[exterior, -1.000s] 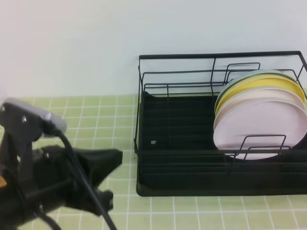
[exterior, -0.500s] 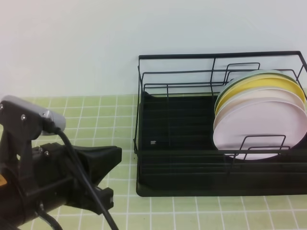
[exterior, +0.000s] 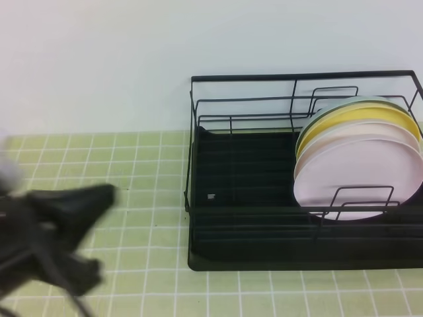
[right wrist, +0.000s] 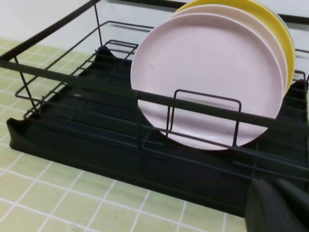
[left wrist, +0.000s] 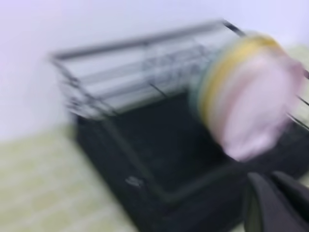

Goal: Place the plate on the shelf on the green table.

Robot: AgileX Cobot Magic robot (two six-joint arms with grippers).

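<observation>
Fingers (right wrist: 282,205) hold nothing; plate (right wrist: 208,79) stands upright (frontmost) in shelf (right wrist: 72,130).

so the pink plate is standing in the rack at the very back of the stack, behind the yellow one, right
Not quite. The pink plate is standing in the rack, but at the front of the stack, with the yellow plate behind it. The right wrist view shows this most clearly, and the exterior high view agrees.
</observation>
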